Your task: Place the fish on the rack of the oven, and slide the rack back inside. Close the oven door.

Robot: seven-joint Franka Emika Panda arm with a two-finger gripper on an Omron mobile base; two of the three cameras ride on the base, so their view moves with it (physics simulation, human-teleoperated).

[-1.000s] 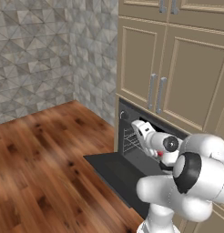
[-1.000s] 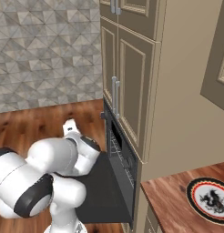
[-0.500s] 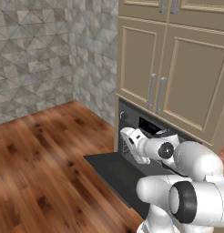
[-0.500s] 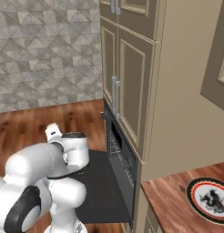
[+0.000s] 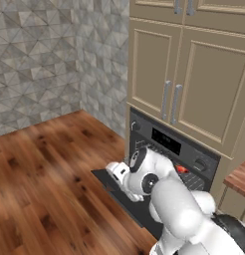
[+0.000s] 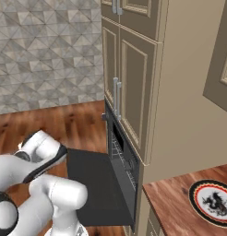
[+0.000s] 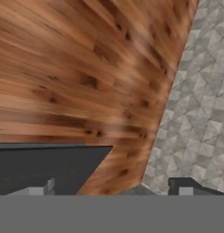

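Our arm (image 5: 169, 199) is built of glossy white, rounded shells that swell into bulbous segments, with dark grey to black bands and round caps at the joints. In the right base view the same white links (image 6: 41, 193) show a thin dark seam. Our two small finger tips (image 7: 184, 185) look dark with pale grey faces.

The oven door (image 6: 99, 184) lies dropped open, flat and black, jutting out over the wood floor (image 6: 64, 120). Inside the oven (image 6: 122, 170) the rack (image 6: 119, 156) shows as thin silver wires. The white arm (image 6: 39, 154) bends low just left of the door. 2 steel handles (image 6: 116, 97) run down the beige cabinet (image 6: 127, 78) above. A black-rimmed plate (image 6: 212, 203) sits on the counter (image 6: 173, 207) at lower right.
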